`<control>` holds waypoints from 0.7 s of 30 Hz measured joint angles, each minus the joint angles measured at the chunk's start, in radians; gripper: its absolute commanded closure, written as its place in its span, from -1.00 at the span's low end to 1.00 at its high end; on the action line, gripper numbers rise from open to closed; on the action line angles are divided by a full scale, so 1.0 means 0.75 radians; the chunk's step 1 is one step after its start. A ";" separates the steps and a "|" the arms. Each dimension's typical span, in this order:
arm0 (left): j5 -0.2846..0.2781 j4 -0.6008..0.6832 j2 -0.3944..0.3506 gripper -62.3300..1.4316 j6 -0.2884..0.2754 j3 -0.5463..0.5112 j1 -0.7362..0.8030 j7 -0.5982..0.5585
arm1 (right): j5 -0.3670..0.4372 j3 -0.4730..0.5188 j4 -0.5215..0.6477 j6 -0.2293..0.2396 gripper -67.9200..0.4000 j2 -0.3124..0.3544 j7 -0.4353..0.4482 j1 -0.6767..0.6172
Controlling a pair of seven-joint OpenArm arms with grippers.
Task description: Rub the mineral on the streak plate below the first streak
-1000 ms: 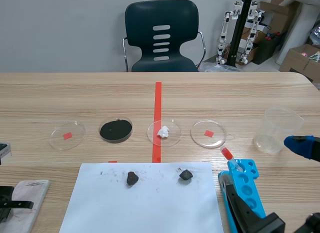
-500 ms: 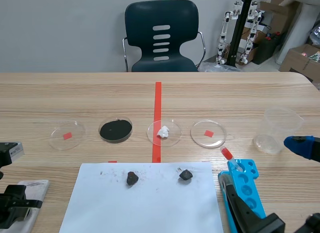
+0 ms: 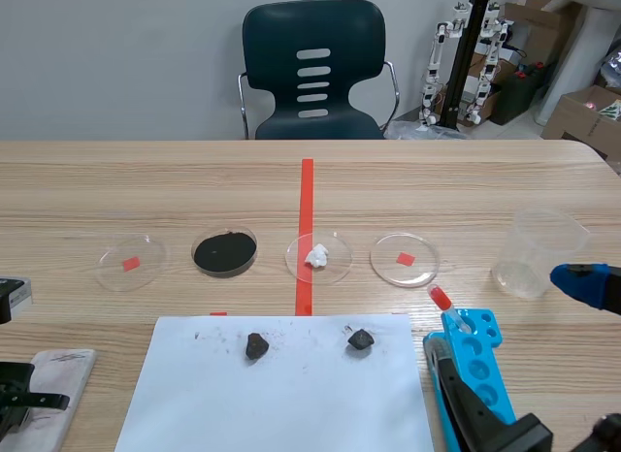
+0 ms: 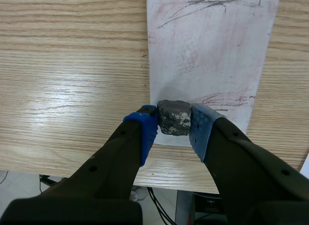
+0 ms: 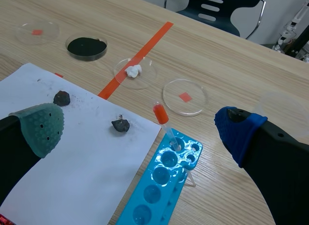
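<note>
At near-left corner of tabletop (image 3: 437, 190), my left jaws, clamped on dark grey mineral chunk (image 4: 175, 117), dragged left to left edge of white rectangular streak plate (image 4: 207, 51); faint second streak (image 4: 224, 98) probably laid. Right jaws apart.

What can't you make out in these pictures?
- Left wrist view: whether the mineral touches the streak plate; the left gripper and the mineral itself hide its underside.
- Scene view: the plate runs off the edge; the gripper hides the mineral.
- Scene view: blue rack, near end behind right arm.
</note>
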 measured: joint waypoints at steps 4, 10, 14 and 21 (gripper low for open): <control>-0.156 -0.010 -0.022 0.75 -0.065 -0.016 0.000 -0.008 | 0.000 0.000 0.000 0.000 -1.00 0.000 0.000 0.000; -0.232 -0.012 -0.017 0.75 -0.105 -0.014 0.001 -0.026 | 0.000 0.000 0.000 0.000 -1.00 0.000 0.000 0.000; -0.149 -0.010 -0.008 0.75 -0.084 -0.008 0.000 -0.019 | 0.000 0.000 0.000 -0.001 -1.00 0.000 0.000 0.000; 0.025 0.003 0.001 0.75 -0.007 0.002 0.000 0.001 | 0.000 0.000 0.000 0.001 -1.00 0.000 0.001 0.000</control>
